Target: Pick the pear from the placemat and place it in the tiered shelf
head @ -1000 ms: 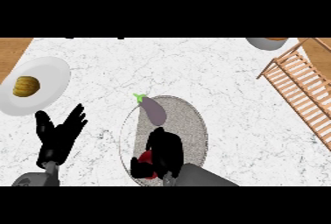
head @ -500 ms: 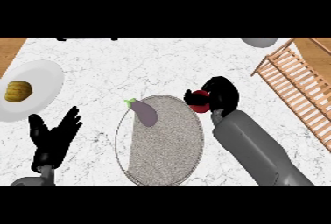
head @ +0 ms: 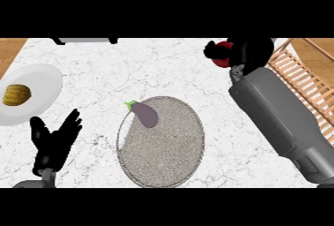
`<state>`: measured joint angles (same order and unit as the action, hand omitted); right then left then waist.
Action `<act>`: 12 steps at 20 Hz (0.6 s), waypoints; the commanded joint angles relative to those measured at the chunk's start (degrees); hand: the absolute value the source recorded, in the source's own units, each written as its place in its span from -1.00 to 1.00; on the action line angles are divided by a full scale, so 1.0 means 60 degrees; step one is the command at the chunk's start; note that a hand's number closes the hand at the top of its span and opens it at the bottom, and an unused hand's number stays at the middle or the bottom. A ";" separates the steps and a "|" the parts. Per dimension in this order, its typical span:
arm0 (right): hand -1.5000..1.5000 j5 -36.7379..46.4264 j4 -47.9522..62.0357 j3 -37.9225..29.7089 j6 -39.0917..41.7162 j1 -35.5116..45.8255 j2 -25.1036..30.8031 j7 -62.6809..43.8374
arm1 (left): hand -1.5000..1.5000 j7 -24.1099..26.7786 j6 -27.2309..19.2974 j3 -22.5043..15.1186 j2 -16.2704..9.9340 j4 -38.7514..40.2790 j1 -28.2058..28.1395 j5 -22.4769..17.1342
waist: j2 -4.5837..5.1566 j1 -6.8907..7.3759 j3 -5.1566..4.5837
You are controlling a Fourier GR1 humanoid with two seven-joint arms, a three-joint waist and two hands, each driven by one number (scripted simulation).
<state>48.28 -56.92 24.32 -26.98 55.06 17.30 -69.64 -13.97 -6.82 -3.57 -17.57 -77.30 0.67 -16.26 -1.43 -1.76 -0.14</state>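
The red pear (head: 224, 56), largely hidden, sits clasped in the curled right hand (head: 246, 50) above the counter (head: 163, 70) just beside the wooden shelf (head: 306, 75), lifted off the mat; left hand (head: 55, 141) rests spread.

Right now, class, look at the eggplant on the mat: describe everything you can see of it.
The eggplant is small, long and rounded, dull purple with a bright green stem cap at its upper-left end. It lies flat and slanted on the upper-left part of the round grey placemat, its stem reaching the mat's rim. Its skin looks smooth and whole. Nothing but the mat touches it; both hands are well away.
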 commanded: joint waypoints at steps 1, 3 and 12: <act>1.00 0.0925 0.0037 -0.0761 0.1096 0.1545 0.0283 -0.2581 | 0.00 -0.0062 -0.0142 0.0067 -0.0008 0.0242 0.0065 0.0103 | -0.0021 -0.0100 -0.0031; 1.00 0.1275 -0.0159 -0.1095 0.1364 0.1500 0.0446 -0.2591 | 0.00 -0.0117 -0.0049 -0.0042 0.0044 -0.0045 -0.0244 0.0039 | -0.0074 -0.0159 -0.0016; 1.00 0.1988 -0.1089 -0.2558 0.3031 0.2120 0.1624 -0.2603 | 0.00 -0.0226 0.0086 0.0309 -0.0202 0.0006 -0.0164 -0.0119 | -0.0029 -0.0255 0.0006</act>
<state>58.67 -60.07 11.94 -16.92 66.03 24.59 -72.33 -14.47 -6.94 -2.62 -17.88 -77.63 -0.14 -16.34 -1.64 -2.85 -0.09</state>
